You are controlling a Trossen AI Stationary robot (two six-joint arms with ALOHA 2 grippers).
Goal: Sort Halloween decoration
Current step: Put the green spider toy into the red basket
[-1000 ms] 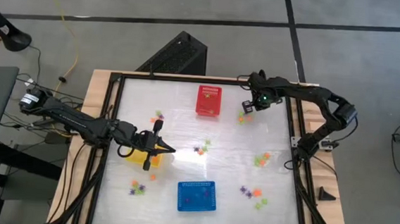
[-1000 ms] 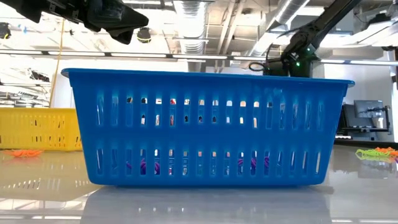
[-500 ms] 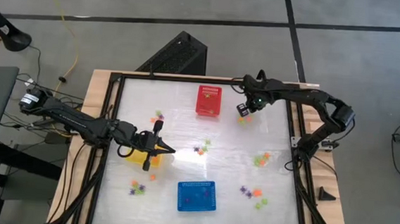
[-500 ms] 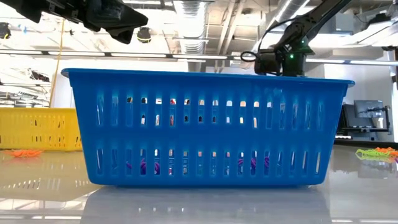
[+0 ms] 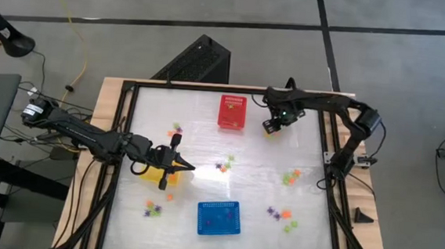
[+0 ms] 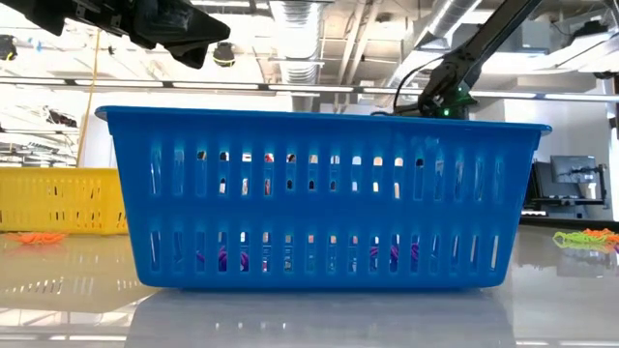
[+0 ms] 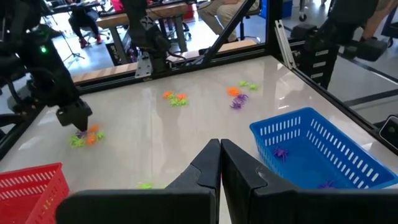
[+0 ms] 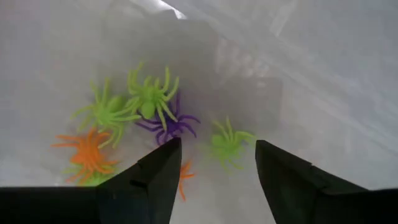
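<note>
Your desk (image 5: 205,151) has a glossy, smooth white top that mirrors the ceiling lights, framed by black metal rails with pale wood showing at its edges. The blue basket (image 6: 324,198) is slotted, moulded plastic with a slight sheen; the red basket (image 5: 232,112) and the yellow basket (image 6: 60,201) look the same make. The spiders (image 8: 149,99) beside the red basket look like soft, rubbery plastic, faintly shiny. You can see matt black fingers (image 8: 155,177) on the right pincer (image 8: 214,180).

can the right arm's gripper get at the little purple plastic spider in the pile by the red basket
Probably yes: the right gripper hangs open just above the purple plastic spider, though two light green plastic spiders overlap it and may get caught too.
</note>
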